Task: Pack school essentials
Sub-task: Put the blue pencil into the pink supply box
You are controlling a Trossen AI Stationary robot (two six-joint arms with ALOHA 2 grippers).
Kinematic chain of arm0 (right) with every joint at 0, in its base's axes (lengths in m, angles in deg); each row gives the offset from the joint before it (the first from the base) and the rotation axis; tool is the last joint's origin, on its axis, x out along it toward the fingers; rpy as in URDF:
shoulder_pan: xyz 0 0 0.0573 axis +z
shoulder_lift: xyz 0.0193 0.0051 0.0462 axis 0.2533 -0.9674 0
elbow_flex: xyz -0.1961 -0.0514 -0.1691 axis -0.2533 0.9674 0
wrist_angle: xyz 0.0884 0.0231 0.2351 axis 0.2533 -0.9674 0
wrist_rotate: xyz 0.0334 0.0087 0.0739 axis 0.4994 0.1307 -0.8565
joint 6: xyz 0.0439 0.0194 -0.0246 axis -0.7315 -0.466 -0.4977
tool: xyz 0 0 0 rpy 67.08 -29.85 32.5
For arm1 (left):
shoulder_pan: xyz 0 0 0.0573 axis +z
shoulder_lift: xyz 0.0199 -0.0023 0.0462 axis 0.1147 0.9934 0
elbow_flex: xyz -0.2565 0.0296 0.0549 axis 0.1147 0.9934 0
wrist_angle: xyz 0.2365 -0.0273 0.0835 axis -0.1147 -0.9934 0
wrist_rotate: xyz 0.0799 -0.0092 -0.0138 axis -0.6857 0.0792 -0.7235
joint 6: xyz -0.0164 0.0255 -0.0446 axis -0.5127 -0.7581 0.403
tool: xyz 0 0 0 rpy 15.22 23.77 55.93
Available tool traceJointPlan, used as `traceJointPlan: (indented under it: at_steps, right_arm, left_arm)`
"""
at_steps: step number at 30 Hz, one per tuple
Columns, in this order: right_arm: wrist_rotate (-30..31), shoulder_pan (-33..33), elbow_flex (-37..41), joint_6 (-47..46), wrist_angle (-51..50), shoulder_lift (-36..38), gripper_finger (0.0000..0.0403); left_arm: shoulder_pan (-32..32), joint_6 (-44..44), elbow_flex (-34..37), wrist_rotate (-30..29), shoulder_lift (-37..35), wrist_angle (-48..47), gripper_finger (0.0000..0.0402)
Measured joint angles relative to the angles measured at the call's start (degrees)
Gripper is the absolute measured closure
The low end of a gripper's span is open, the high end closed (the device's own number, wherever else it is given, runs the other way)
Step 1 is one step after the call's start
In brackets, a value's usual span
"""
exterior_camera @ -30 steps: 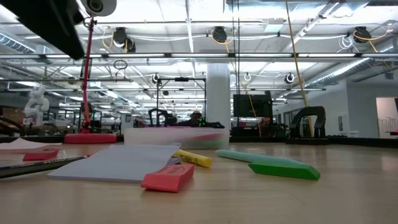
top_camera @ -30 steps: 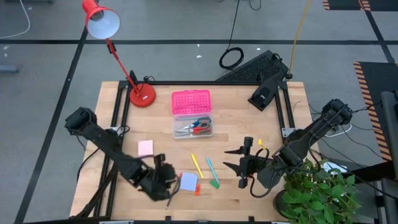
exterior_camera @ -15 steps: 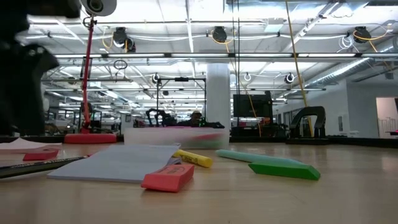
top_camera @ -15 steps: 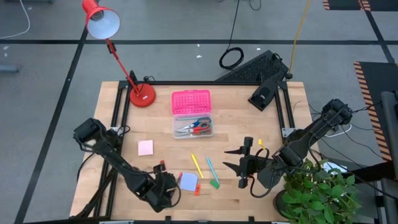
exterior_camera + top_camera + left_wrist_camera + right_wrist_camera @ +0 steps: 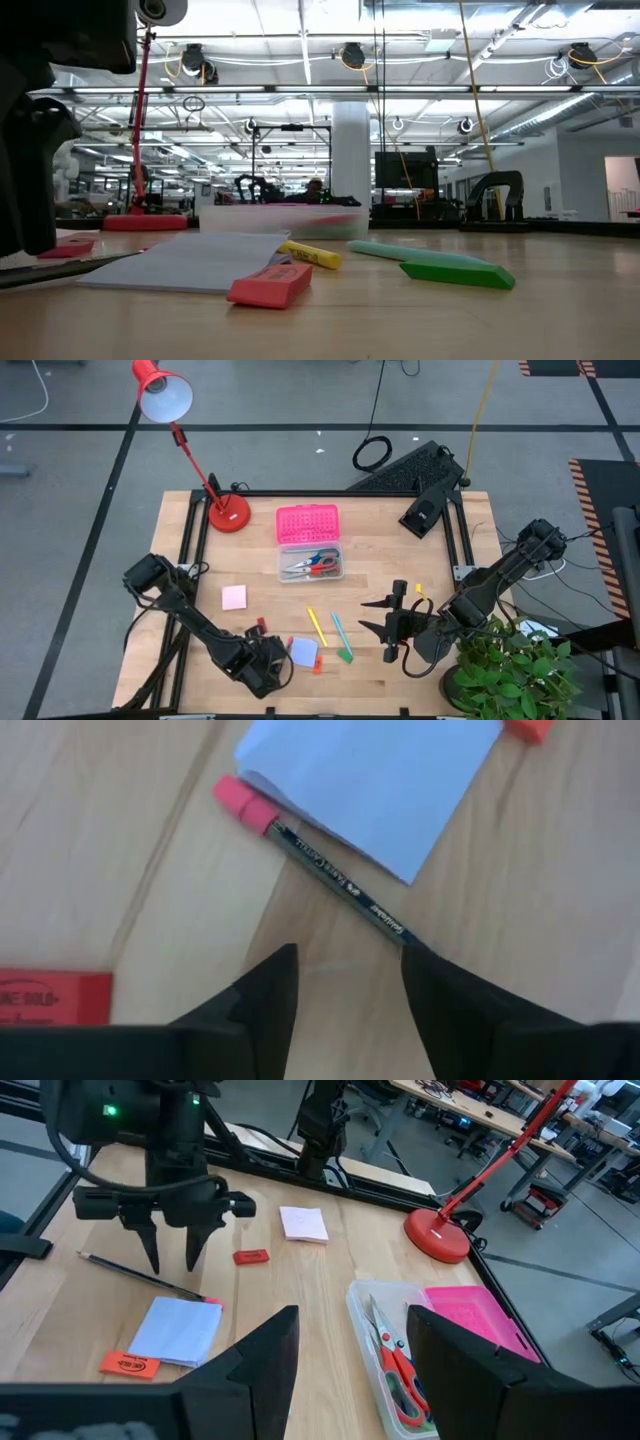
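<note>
- Dark-barrelled pencil (image 5: 338, 886), pink eraser tip, lies flat on the wood just ahead of the left gripper (image 5: 345, 982); jaws apart, holding nothing, tips just above the tabletop.
- Handling, as judged: light, stiff, thin, round; likely to roll or skid. Best pinched mid-barrel, fingers straddling it crosswise.
- Pencil touches the edge of the blue note pad (image 5: 375, 780); a red eraser (image 5: 55, 997) sits off to one side.
- Left arm reaches low to the table's near edge, wrist pointing down.
- Right gripper (image 5: 392, 622) waits open above the table's right side.
</note>
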Motion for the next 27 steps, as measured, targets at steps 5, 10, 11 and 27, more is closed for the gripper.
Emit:
traceJointPlan:
  at_steps: [5, 10, 11, 27]
  right_arm:
    - [0.0, 0.0, 0.0, 0.0, -0.01, 0.0, 0.0222]
    - [0.0, 0.0, 0.0, 0.0, -0.01, 0.0, 0.0222]
    - [0.0, 0.0, 0.0, 0.0, -0.01, 0.0, 0.0222]
    - [0.0, 0.0, 0.0, 0.0, -0.01, 0.0, 0.0222]
  left_arm:
    - [0.1, 2.46, 0.0, -0.32, -1.15, 1.36, 0.0231]
    - [0.1, 2.22, 0.0, -0.97, -0.91, 5.6, 0.0231]
    - [0.1, 2.22, 0.0, -1.46, -0.86, 5.58, 0.0231]
    - [0.1, 4.77, 0.0, -3.82, -0.18, 4.8, 0.0231]
